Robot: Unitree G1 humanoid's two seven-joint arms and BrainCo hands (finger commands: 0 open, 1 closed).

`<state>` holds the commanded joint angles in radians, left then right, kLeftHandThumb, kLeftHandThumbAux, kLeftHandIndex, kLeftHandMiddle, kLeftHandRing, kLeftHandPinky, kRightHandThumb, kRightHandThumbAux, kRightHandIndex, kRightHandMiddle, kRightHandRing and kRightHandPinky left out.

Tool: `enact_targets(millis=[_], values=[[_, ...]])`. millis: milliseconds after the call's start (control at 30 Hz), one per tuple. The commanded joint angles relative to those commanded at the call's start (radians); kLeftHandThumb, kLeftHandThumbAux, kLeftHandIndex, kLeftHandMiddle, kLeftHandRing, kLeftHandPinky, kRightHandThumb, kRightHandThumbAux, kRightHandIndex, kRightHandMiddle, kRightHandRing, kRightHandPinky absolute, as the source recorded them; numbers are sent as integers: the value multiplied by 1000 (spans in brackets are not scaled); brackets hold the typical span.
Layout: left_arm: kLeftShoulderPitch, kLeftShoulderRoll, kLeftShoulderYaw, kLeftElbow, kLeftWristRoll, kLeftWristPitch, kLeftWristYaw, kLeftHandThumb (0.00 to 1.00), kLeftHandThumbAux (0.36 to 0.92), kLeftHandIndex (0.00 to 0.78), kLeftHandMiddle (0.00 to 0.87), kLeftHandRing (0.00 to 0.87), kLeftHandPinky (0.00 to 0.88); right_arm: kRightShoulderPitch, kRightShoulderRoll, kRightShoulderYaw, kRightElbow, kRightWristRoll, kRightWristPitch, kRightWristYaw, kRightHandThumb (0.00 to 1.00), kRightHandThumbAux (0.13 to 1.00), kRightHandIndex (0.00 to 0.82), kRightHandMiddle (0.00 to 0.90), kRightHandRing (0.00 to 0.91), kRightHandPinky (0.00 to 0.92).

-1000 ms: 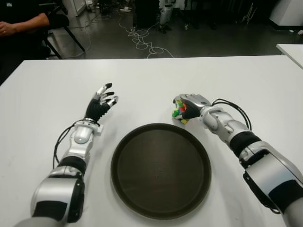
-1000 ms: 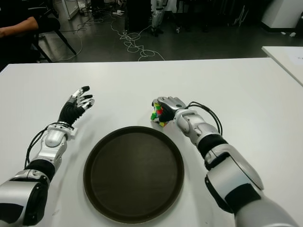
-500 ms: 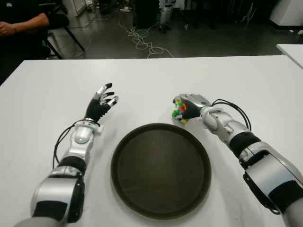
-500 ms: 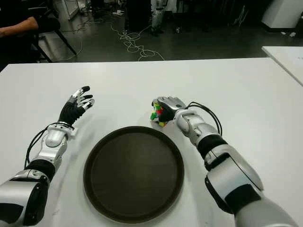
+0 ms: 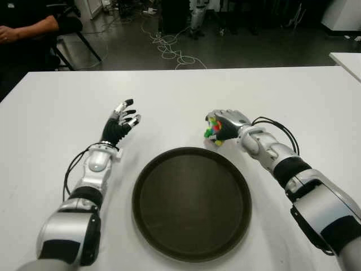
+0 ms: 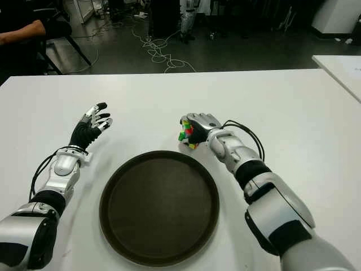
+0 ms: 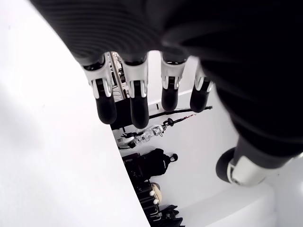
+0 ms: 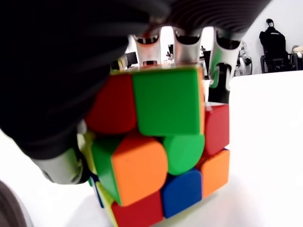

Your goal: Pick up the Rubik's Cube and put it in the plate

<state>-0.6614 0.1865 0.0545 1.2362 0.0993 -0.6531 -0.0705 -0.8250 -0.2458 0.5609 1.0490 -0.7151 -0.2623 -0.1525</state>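
Note:
The Rubik's Cube (image 5: pixel 214 131) is a small multicoloured cube, and my right hand (image 5: pixel 224 125) is shut around it just beyond the far right rim of the plate. In the right wrist view the Rubik's Cube (image 8: pixel 156 151) fills the frame, fingers (image 8: pixel 222 56) curled over its far side, its lower corner close above the white table. The plate (image 5: pixel 192 202) is a large round dark tray lying on the table in front of me. My left hand (image 5: pixel 121 122) is open with fingers spread, to the left of the plate, holding nothing.
The white table (image 5: pixel 293 96) stretches wide around the plate. A seated person's arm (image 5: pixel 25 28) shows at the far left beyond the table. Cables (image 5: pixel 169 48) lie on the dark floor behind. Another white table corner (image 5: pixel 350 59) is at the far right.
My right hand has risen slightly with the Rubik's Cube in it, now a little higher and farther from the plate rim. The left hand has not moved.

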Motion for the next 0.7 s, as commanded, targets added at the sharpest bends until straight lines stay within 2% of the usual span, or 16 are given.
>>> enact_targets(millis=[200,567,700], values=[[-1,1,0,2,0,1,-4,153,570,55,90,122,167,10,-11,5,-27,-10,-2,-46,937,677,402,409,507,522],[-1,0,5,1,-5,0,-10,148,583,59,86,118,164,49,-62,-12,-156,-11,-19,-116,938,675,399,418,501,511],[-1,1,1,1,0,2,-2,150,594,53,80,111,161,78,-93,-35,-254,-11,-10,-117,939,674,407,412,498,507]])
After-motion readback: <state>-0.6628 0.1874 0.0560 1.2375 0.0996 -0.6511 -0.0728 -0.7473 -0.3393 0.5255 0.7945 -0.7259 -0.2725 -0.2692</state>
